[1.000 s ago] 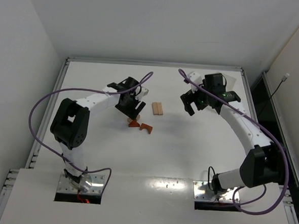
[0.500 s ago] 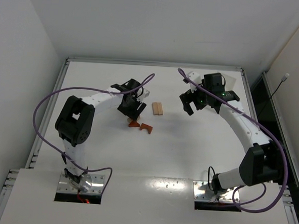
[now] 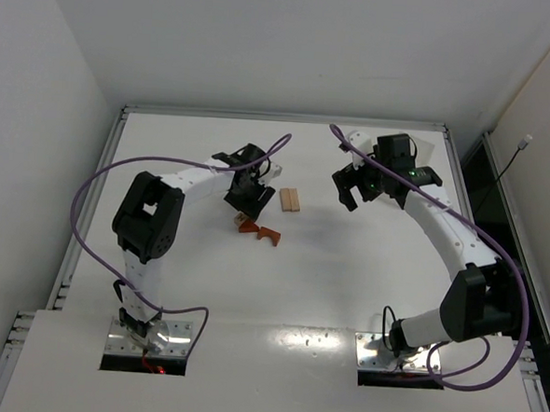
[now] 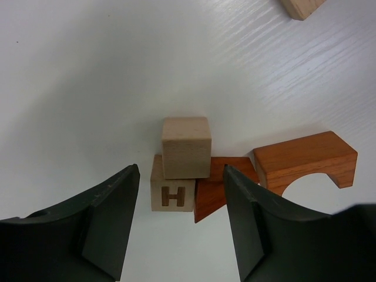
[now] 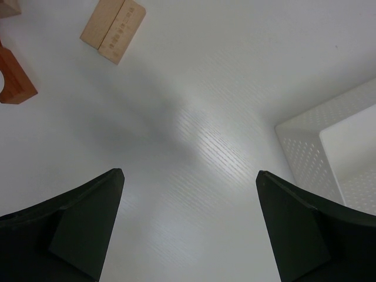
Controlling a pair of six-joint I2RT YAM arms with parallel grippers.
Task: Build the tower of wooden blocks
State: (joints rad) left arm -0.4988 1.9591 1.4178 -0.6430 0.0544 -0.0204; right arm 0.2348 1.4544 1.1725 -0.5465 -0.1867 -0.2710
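Tower [image 4: 185, 161] status: two pale cubes so far, near the middle of the table [image 3: 344, 294]. The top cube [image 4: 186, 138] appears to rest on the H cube [image 4: 172, 197], shifted toward the right finger, so it does not sit square. A red wedge [image 4: 218, 189] touches the H cube on that same side. The red arch [image 4: 305, 160] lies just beside the wedge. Two pale planks [image 3: 290, 199] lie flat, side by side, a little farther from the arm bases.

Left gripper [image 4: 180, 176]: jaws spread wider than a cube, holding nothing, one finger on each side of the stack. No contact with either cube is visible.

Right gripper [image 5: 187, 176]: jaws wide, empty, hanging above bare table between the planks and the white tray [image 5: 305, 147].

Hazards (judged from the present layout):

- Offset stack. The top cube has reduced bearing on the H cube. A sideways brush from either finger could tip it off.
- Tight clearance. The wedge sits close under the right finger. If the gripper descends or closes, that finger may catch the wedge and shove the H cube with it.
- Sideways retreat. A lateral move before the fingers clear the top cube would sweep the stack.
- Next pick. The wedge touches the base, so lifting it carelessly could disturb both cubes.
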